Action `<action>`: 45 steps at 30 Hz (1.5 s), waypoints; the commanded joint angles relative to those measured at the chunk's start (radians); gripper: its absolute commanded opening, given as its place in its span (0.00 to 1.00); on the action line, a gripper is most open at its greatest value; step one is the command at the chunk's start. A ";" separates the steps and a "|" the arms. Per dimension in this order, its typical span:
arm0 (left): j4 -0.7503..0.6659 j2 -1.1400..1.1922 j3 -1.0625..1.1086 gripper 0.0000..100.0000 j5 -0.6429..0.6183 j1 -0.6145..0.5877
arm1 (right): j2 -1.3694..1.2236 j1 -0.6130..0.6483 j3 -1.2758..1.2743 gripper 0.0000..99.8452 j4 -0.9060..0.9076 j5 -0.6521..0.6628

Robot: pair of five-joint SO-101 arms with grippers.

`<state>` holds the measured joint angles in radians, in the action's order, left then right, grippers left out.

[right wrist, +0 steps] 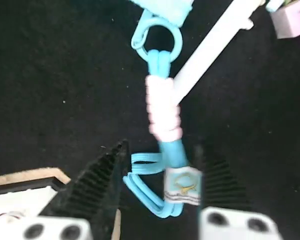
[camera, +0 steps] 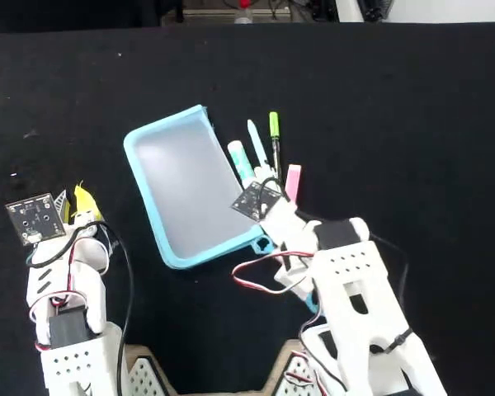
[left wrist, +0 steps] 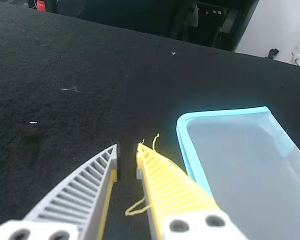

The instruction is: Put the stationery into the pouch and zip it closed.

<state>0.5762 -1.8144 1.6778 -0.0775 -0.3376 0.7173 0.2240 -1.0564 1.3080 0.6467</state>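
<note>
A light blue pouch (camera: pixel 190 186) with a clear face lies flat mid-table. Beside its right edge lie a white-and-teal marker (camera: pixel 241 161), a white pen (camera: pixel 256 134), a green pen (camera: pixel 274 132) and a pink eraser (camera: pixel 293 181). My right gripper (right wrist: pixel 160 155) is open at the pouch's near right corner, its black fingers (right wrist: pixel 107 172) on either side of the pouch's blue strap (right wrist: pixel 165 115) with its pale bead and label. The white pen (right wrist: pixel 210 50) lies just beyond. My left gripper (left wrist: pixel 126 150) hovers left of the pouch (left wrist: pixel 240 160), its fingers a narrow gap apart and holding nothing.
The black table top (camera: pixel 396 107) stretches wide behind and to both sides of the pouch. A wooden base (camera: pixel 214 384) sits at the near edge between the arms. The right arm's red and white cable (camera: pixel 252 276) loops low near the pouch corner.
</note>
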 commanded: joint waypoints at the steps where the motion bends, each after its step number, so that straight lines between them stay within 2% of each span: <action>1: 0.002 -0.003 0.022 0.08 0.002 0.008 | 0.021 -0.018 0.077 0.22 0.006 -0.055; 6: 0.002 -0.003 0.022 0.08 0.002 0.008 | 0.021 0.003 0.174 0.20 0.000 -0.166; 11: 0.002 -0.003 0.022 0.08 0.002 0.008 | 0.019 0.087 0.191 0.20 -0.052 -0.241; 16: 0.002 -0.003 0.022 0.08 0.002 0.008 | 0.019 0.206 -0.024 0.20 -0.252 -0.259; 20: 0.002 -0.003 0.022 0.08 0.002 0.008 | 0.019 0.221 -0.180 0.20 -0.394 -0.201; 24: 0.002 -0.003 0.022 0.08 0.002 0.008 | 0.019 0.221 -0.222 0.17 -0.358 -0.126; 28: 0.002 -0.003 0.022 0.08 0.002 0.008 | 0.019 0.219 -0.222 0.01 -0.316 -0.098; 31: 0.002 -0.003 0.022 0.08 0.002 0.008 | 0.021 0.186 -0.209 0.02 -0.281 -0.094; 39: 0.000 -0.003 0.022 0.08 0.002 0.008 | 0.021 -0.032 -0.047 0.01 -0.169 -0.092; 45: 0.000 -0.003 0.022 0.08 0.002 0.008 | 0.019 -0.064 0.018 0.01 0.000 0.037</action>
<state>0.5762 -1.8144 1.6778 -0.0775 -0.3376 0.7188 0.1903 -1.1162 1.2068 0.6007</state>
